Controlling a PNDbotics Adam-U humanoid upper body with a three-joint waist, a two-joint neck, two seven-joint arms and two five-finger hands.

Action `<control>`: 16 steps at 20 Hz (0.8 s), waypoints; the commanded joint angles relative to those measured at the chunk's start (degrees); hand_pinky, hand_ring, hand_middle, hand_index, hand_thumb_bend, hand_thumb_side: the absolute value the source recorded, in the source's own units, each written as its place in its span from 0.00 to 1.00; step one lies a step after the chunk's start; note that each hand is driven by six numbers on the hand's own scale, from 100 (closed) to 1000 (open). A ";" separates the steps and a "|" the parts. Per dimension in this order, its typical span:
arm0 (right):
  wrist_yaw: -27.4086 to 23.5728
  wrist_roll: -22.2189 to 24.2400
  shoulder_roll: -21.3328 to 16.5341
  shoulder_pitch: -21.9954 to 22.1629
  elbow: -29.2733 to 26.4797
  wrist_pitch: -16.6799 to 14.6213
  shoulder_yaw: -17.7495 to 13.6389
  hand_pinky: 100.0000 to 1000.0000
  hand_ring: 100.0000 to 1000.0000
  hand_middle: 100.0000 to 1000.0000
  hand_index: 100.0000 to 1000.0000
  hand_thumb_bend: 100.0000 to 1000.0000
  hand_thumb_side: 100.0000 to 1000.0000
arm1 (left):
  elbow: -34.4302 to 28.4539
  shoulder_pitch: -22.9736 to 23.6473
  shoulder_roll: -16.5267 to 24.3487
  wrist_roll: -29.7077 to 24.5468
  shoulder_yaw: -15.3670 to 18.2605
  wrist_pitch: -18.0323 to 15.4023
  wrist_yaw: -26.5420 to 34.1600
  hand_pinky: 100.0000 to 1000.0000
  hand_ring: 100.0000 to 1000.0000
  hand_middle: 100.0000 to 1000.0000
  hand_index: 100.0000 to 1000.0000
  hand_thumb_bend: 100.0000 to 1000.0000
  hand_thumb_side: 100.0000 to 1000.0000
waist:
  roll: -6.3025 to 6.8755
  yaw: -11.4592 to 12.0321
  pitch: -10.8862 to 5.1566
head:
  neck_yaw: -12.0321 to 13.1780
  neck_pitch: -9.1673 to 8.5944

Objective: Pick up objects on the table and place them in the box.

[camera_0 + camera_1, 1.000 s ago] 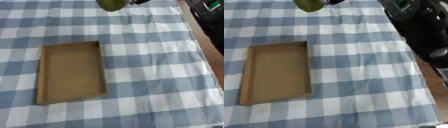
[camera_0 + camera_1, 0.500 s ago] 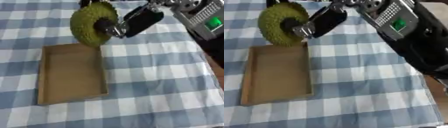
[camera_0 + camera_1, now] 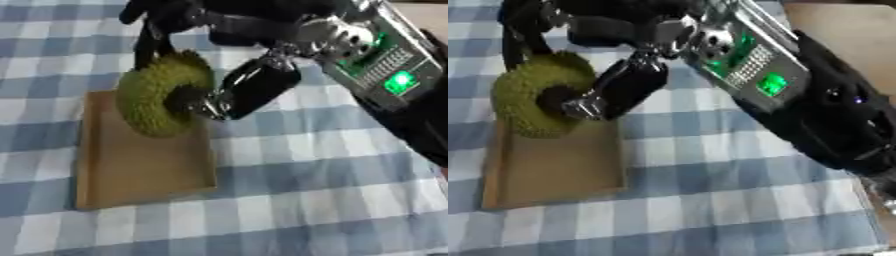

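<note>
A green bumpy round fruit hangs tilted over the far end of the shallow cardboard box [image 3: 140, 170]. My right hand [image 3: 236, 90] comes in from the upper right and is shut on the fruit, with the thumb pressed against its near side and black fingers [image 3: 153, 37] curled over its top edge. The fruit hides the box's far rim. My left hand shows in neither view.
A blue and white checked cloth [image 3: 306, 200] covers the table. My right forearm [image 3: 754, 65] with its green lights stretches across the upper right. A bare brown surface [image 3: 842, 35] shows at the far right.
My right hand has carried the green fruit down and to the left, from the far edge to above the box's far end. The arm now fills the upper part of both views.
</note>
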 commanded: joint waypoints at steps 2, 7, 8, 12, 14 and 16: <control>3.16 -0.37 1.91 0.26 3.10 -1.87 1.18 0.73 0.91 0.37 0.66 0.00 0.12 | -0.83 -0.61 0.80 -0.03 0.03 -0.34 0.60 0.57 0.58 0.61 0.80 0.05 0.45 | 0.45 0.18 -0.92 | -0.11 -0.10; 6.99 -1.58 4.02 1.09 8.20 -4.67 3.21 0.73 0.91 0.38 0.66 0.00 0.12 | -0.83 -0.77 0.59 -0.35 -0.14 -0.24 0.93 0.57 0.58 0.61 0.80 0.05 0.46 | 0.52 0.40 -0.73 | -0.33 -0.23; 7.85 -1.80 4.44 1.24 9.30 -5.34 3.63 0.73 0.91 0.38 0.66 0.00 0.12 | -0.83 -0.80 0.55 -0.41 -0.17 -0.22 0.99 0.57 0.58 0.61 0.80 0.05 0.46 | 0.52 0.45 -0.69 | -0.36 -0.23; 10.31 -2.85 5.56 1.60 12.70 -7.72 4.58 0.73 0.91 0.38 0.66 0.00 0.13 | -0.83 -0.89 0.45 -0.58 -0.21 -0.18 1.15 0.57 0.58 0.61 0.80 0.05 0.46 | 0.54 0.57 -0.62 | -0.44 -0.29; 11.40 -2.86 6.27 1.80 14.65 -8.78 5.32 0.73 0.92 0.38 0.66 0.00 0.13 | -0.83 -0.97 0.39 -0.66 -0.26 -0.16 1.23 0.57 0.58 0.61 0.80 0.05 0.46 | 0.53 0.69 -0.58 | -0.55 -0.40; 12.30 -2.98 6.71 1.91 16.29 -9.85 5.75 0.74 0.94 0.41 0.68 0.00 0.14 | -0.83 -0.98 0.39 -0.71 -0.27 -0.16 1.28 0.57 0.58 0.61 0.80 0.05 0.46 | 0.51 0.73 -0.57 | -0.56 -0.45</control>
